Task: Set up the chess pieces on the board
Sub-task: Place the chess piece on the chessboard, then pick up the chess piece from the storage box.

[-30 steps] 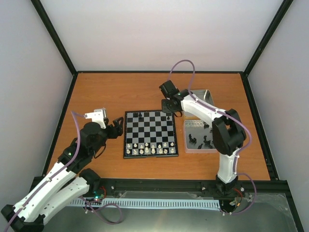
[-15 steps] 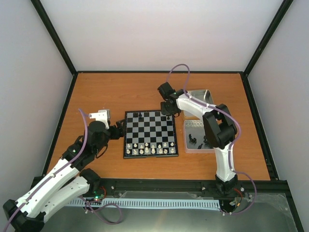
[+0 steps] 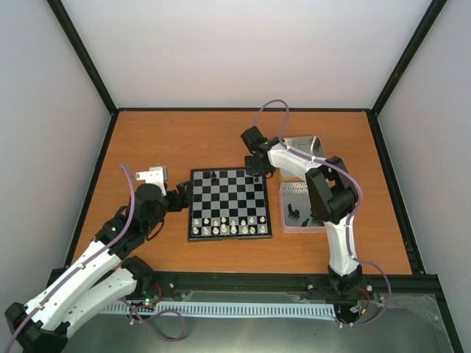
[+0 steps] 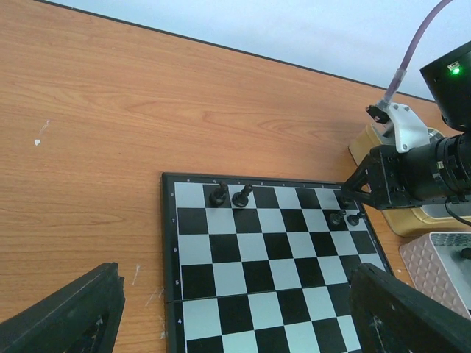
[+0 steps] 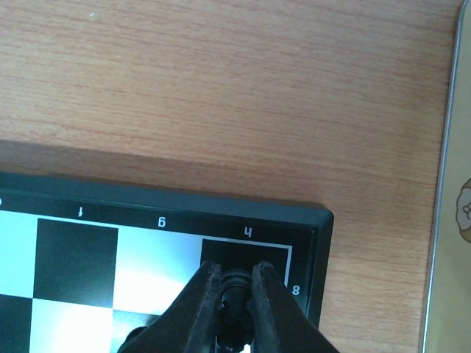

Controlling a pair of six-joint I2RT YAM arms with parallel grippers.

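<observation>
The board (image 3: 228, 197) lies mid-table; it also shows in the left wrist view (image 4: 250, 257). My right gripper (image 3: 257, 172) is at its far right corner. In the right wrist view it (image 5: 237, 278) is shut on a black chess piece (image 5: 237, 294) over the corner black square marked h8. Two black pieces (image 4: 218, 194) stand on the far left squares and two more (image 4: 337, 218) near the right gripper. White pieces (image 3: 228, 225) fill the near two rows. My left gripper (image 3: 182, 197) is open and empty at the board's left edge, its fingers (image 4: 62, 312) spread wide.
A clear tray (image 3: 285, 193) with several loose black pieces lies right of the board. A silver tin (image 3: 307, 145) stands behind it. The cell's black frame and white walls bound the wooden table.
The right arm's elbow has swung left and its gripper has settled over the far right corner square with the piece. The left gripper has edged towards the board, then held still.
</observation>
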